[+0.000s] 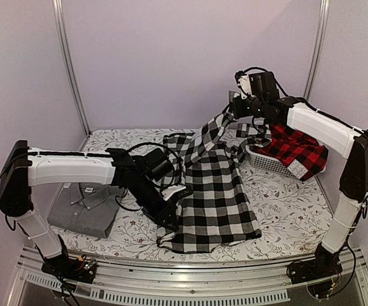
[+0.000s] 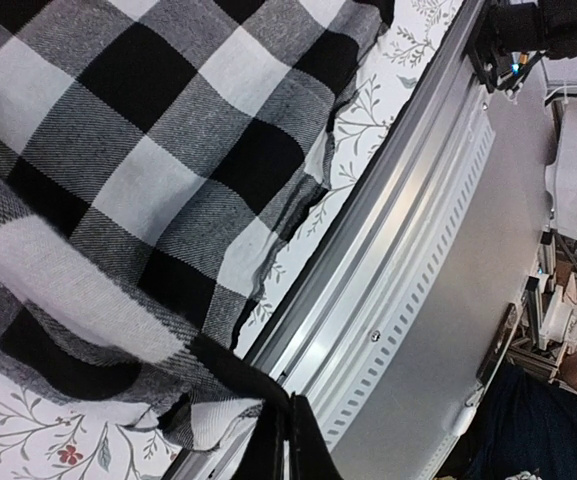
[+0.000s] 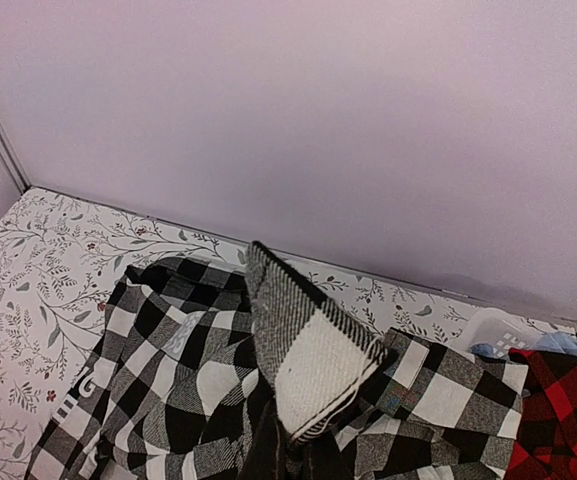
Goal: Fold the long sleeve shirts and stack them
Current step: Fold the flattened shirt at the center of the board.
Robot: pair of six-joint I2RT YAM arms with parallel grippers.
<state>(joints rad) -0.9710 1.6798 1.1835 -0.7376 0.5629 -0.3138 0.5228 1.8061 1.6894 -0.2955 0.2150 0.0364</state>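
Observation:
The black-and-white check shirt (image 1: 212,191) lies spread on the table, one end lifted up to the back. My left gripper (image 1: 174,220) is shut on its near left hem (image 2: 218,400), low by the front edge. My right gripper (image 1: 235,107) is raised at the back and shut on a fold of the same shirt (image 3: 313,370). The grey collared shirt (image 1: 85,207) lies folded at the front left. The red-and-black check shirt (image 1: 295,150) hangs over the white basket (image 1: 266,162) at the right; it also shows in the right wrist view (image 3: 563,420).
A metal rail (image 2: 398,250) runs along the table's front edge next to my left gripper. The flowered table cover (image 1: 279,210) shows to the right of the check shirt. Walls and upright poles (image 1: 69,64) close in the back.

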